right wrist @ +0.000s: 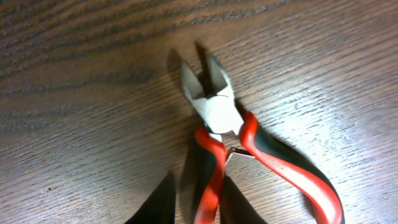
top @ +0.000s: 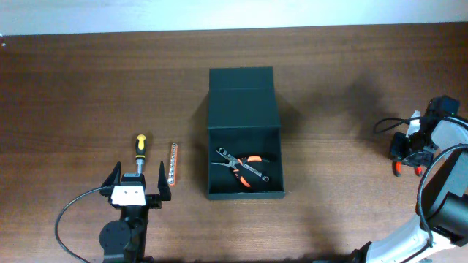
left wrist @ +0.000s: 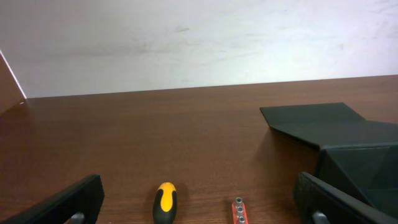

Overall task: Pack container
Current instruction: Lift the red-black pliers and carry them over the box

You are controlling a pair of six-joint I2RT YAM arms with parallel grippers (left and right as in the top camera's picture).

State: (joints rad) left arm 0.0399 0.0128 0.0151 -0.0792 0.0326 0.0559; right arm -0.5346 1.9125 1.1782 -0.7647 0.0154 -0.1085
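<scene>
One container (top: 244, 193) sits mid-table (top: 73, 88), open, with its lid (top: 241, 78) folded back flat on the far side. It holds two tools: one pair of orange-handled pliers (top: 248, 172) and one slim silvery tool (top: 259, 174) lying across them; what kind of tool it is I cannot tell. Three more tools lie on the wood outside. One yellow-and-black screwdriver (top: 140, 146) and one short bit strip (top: 172, 162) lie side by side, apart from each other, left of the container, with the strip the nearer to it. One pair of red-and-black cutters (top: 398, 169) lies well off to the right, near the table's edge. There are two arms. The left gripper (top: 139, 184) stands spread wide just on the near side of the screwdriver, holding nothing; its wrist view shows the two dark fingers (left wrist: 62, 202) at the lower corners, with the screwdriver (left wrist: 165, 202) and the strip (left wrist: 239, 210) between them and the container (left wrist: 354, 155) to the right. The right gripper (top: 409, 155) is over the cutters. In its wrist view the cutters (right wrist: 214, 109) lie with their silvery tips partly apart, and the right gripper (right wrist: 198, 190) has a finger on each side of one handle. Whether they press on that handle cannot be told.
</scene>
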